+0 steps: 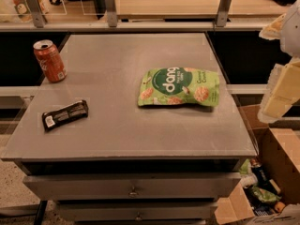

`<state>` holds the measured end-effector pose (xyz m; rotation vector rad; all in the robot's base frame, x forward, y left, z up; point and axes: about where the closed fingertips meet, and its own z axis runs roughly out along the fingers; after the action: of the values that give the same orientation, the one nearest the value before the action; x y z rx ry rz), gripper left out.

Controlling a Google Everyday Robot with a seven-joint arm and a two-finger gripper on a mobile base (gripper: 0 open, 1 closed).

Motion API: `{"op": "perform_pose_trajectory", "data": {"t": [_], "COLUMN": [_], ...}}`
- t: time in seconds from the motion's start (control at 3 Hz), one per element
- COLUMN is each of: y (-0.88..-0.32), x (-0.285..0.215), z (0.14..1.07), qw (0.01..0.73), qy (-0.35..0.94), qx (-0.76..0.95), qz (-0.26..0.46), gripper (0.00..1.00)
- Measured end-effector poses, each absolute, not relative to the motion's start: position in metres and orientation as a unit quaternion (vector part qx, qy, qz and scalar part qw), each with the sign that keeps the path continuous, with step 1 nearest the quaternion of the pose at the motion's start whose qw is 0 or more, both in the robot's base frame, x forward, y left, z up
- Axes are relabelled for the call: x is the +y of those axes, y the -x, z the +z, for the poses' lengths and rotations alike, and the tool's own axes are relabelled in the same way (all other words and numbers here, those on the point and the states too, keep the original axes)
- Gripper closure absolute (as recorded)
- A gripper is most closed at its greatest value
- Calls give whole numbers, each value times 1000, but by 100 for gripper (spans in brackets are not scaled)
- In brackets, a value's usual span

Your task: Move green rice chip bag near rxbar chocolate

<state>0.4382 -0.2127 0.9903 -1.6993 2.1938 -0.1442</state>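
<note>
Open brown cardboard box [282, 150], near right: we note mixed packets inside. Flat light-green rice chip bag [179, 87] lies right of centre on grey metal table [131, 137], well apart from slim black rxbar wrapper [64, 115] by the left edge. Pale gripper [283, 86] sits beyond the right edge; it is open and empty.

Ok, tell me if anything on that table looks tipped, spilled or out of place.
Nothing stands out. The soda can stands upright at rear left, the rxbar chocolate lies flat at front left, the green rice chip bag lies flat right of centre. The hand is at the view's right edge, clear of the bag.
</note>
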Motion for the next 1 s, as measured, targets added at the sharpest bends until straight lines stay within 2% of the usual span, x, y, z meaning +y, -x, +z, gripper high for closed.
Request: {"op": "perform_pose_trajectory", "data": {"t": [0.67, 1.0], "y": [-438, -447], "x": [-210, -202], "z": [991, 975], "qw": [187, 187], "qy": [603, 607], "qx": [773, 767], "qz": [-60, -89], "gripper": [0, 0]}}
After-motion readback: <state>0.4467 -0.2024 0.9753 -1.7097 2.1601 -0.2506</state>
